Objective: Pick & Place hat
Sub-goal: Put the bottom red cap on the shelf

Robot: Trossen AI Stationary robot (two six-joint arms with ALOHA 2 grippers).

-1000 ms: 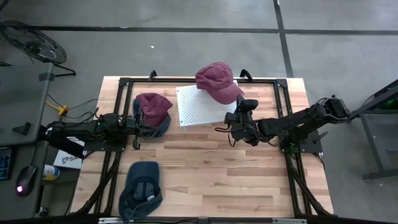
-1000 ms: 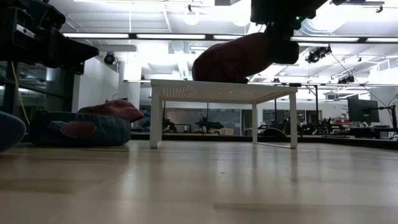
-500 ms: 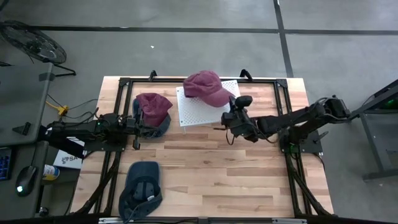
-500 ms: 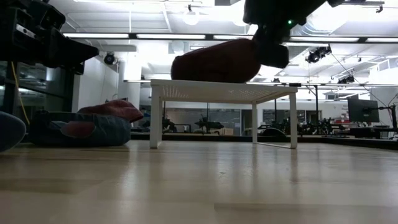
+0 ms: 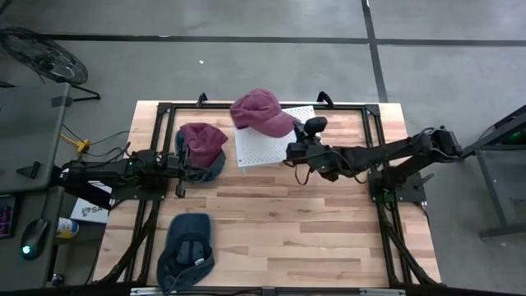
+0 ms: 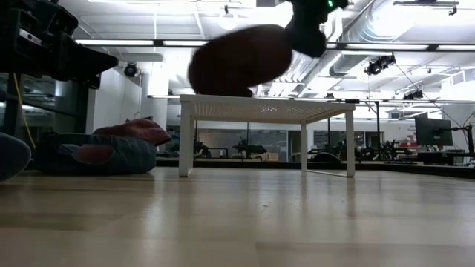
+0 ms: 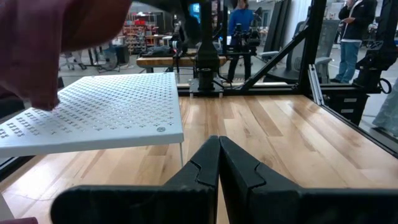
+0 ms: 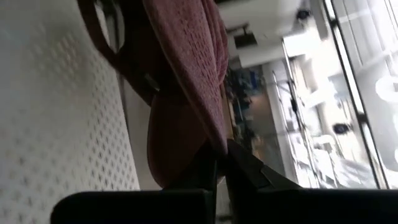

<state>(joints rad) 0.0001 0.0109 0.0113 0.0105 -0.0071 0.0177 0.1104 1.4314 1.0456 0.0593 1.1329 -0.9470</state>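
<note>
Hats [image 5: 202,148] beside white rack [image 5: 265,145]

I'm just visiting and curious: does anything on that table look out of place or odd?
One thing: the maroon hat held by the right gripper hangs partly off the far left corner of the white perforated stand, not squarely on it. Nothing looks spilled or damaged.

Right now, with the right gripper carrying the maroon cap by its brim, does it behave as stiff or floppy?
Probably part stiff, part floppy: the maroon cap keeps its domed crown while the right gripper pinches only its edge. It looks light, since that small pinch carries it above the white perforated stand. Its fabric folds near the fingers in the right wrist view, so it may sag.
</note>
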